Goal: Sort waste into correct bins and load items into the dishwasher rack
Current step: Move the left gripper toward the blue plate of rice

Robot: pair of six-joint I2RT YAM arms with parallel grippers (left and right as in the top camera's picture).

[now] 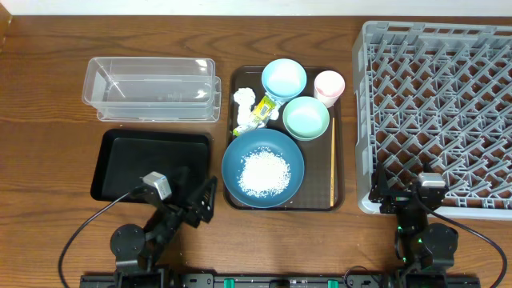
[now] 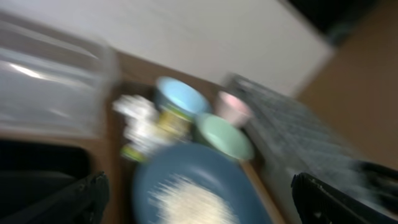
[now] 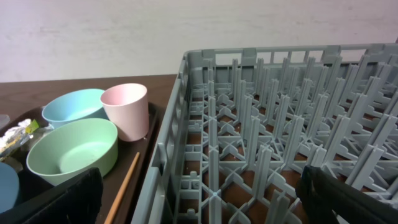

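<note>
Two grippers sit at the near edge of the table (image 1: 48, 96), both with jaws spread wide and nothing between them. The left gripper (image 1: 196, 196) hangs over the near right corner of the black tray (image 1: 120, 164), whose bare floor spreads away to its left. Beyond that tray, farther from the gripper, lies the clear tub (image 1: 150, 88), with a thin strip of wood between the two bins. Just to this gripper's right is the rim of the dark blue plate (image 1: 240, 160), which carries the rice (image 1: 266, 172) at its middle and fills the near half of the brown serving tray (image 1: 340, 180). Past the plate the tissue (image 1: 244, 100) and wrapper (image 1: 258, 116) touch. The light blue bowl (image 1: 284, 78), mint green bowl (image 1: 306, 118) and pink cup (image 1: 329, 84) crowd the far end. The chopsticks (image 1: 333, 164) lie along the tray's right rim, left of the right gripper (image 1: 410, 196). That gripper sits at the near left corner of the dishwasher rack (image 1: 440, 96), and in its wrist view the rack's left wall runs forward between its fingers. Only a narrow gap parts the rack from the serving tray.
</note>
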